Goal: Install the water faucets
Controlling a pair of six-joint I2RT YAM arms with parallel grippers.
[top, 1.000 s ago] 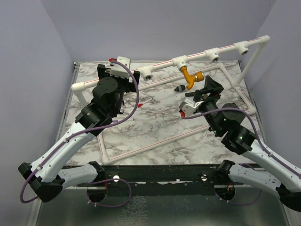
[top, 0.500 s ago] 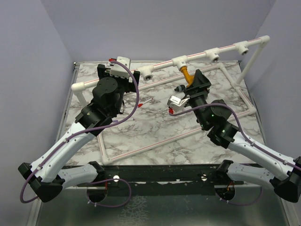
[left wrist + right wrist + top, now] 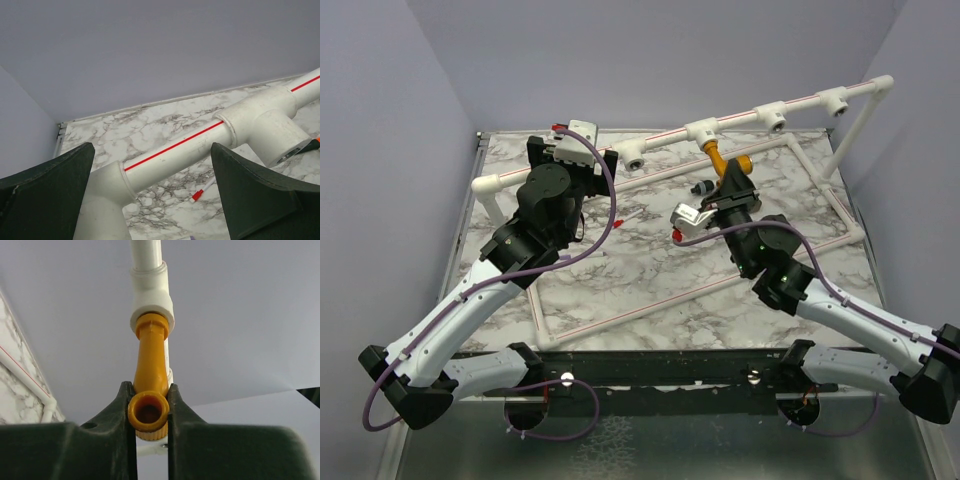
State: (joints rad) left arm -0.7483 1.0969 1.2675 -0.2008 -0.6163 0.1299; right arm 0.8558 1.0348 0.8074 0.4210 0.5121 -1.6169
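Observation:
A mustard-orange water faucet hangs by its stem from a white tee socket on the raised pipe rail. My right gripper is shut on it. In the right wrist view the faucet's round open end is pinched between both fingers, and its neck runs up into the socket. My left gripper stands open at the rail's left end. Its wrist view shows the white red-striped pipe passing in front of the wide-apart fingers, which touch nothing.
The white pipe frame stands on the marble table. Open tee sockets sit along the rail. A small black part and a thin red-tipped stick lie on the marble.
My right arm swung left and forward to the hanging faucet, and its jaws went from open to shut on it. The left arm has not moved.

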